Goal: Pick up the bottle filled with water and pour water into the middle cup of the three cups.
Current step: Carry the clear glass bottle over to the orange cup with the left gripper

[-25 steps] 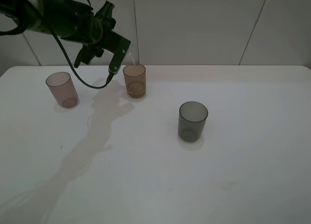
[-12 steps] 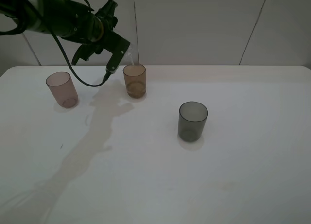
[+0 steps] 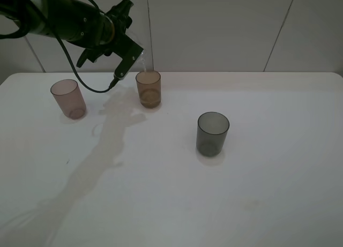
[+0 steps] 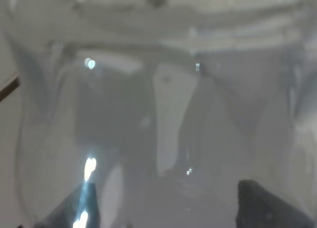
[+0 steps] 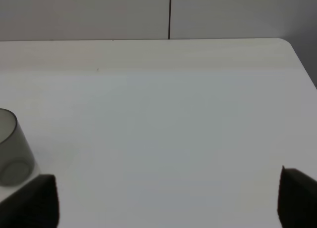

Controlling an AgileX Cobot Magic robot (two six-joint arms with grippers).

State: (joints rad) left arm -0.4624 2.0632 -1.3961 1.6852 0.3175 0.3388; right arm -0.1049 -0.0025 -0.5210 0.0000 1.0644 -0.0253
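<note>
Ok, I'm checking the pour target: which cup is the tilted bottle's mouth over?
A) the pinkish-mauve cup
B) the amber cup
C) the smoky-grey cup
B: the bottle, tilted in the left gripper, has its mouth just above the rim of the amber cup; the mauve cup and grey cup stand well aside.

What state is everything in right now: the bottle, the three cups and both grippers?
bottle: held in the air, tilted over the middle cup.
middle cup: upright, below the bottle's mouth; water level unclear.
pink cup: upright, looks empty.
grey cup: upright, looks empty.
left gripper: shut on the bottle.
right gripper: open, holding nothing.
</note>
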